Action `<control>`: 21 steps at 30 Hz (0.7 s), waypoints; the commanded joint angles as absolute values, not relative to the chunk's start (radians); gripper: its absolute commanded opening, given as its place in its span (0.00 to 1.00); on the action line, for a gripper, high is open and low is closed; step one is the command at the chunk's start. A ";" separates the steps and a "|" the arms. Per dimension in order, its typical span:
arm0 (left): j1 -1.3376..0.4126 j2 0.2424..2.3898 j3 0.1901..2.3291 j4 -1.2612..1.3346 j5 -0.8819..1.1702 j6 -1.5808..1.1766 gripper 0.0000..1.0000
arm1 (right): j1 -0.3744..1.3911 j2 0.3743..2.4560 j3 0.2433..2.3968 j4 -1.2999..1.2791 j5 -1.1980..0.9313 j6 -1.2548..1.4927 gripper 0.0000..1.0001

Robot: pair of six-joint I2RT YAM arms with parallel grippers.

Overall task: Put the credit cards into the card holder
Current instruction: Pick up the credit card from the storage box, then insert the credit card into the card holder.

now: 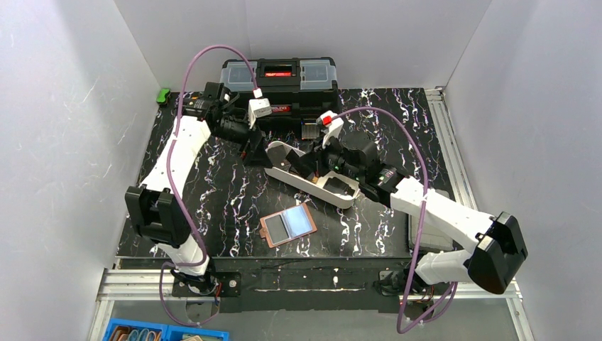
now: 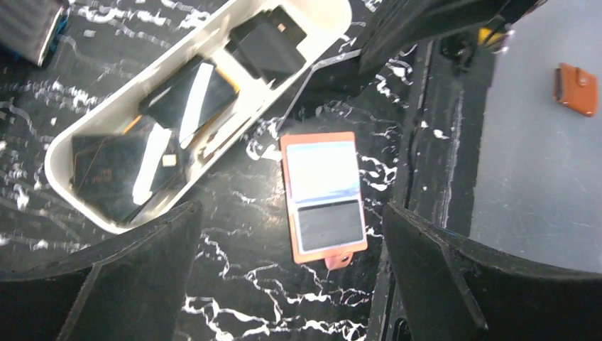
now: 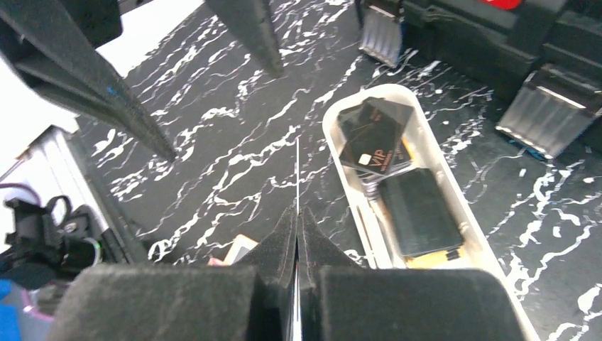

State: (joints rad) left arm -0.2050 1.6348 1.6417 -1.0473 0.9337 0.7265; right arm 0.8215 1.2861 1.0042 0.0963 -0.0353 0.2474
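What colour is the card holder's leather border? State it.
Tan-pink; the card holder shows it best in the left wrist view.

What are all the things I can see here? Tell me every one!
table: one, black with white streaks, under everything
tray: one, white, long oval, mid-table
card holder: one, tan-pink, open, flat on the table near the tray
credit cards: several, mostly dark, piled in the tray; one pale blue in the card holder
toolbox: one, black, red latch, at the back
small green thing: one, back-left corner
orange-brown wallet: one, off the table
left arm: white, jaws wide open, empty
right arm: white, jaws shut on a thin card seen edge-on
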 commanded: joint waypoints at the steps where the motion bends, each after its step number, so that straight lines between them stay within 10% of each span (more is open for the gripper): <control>1: -0.205 1.668 1.758 -1.227 1.160 0.885 0.98 | 0.837 1.245 1.045 0.089 -0.181 0.275 0.01; 17: -0.280 1.772 1.860 -1.682 1.254 1.337 0.98 | 0.872 1.271 1.175 0.069 -0.322 0.256 0.01; 21: -0.287 1.772 1.884 -1.683 1.257 1.307 0.74 | 0.876 1.273 1.189 0.069 -0.309 0.249 0.01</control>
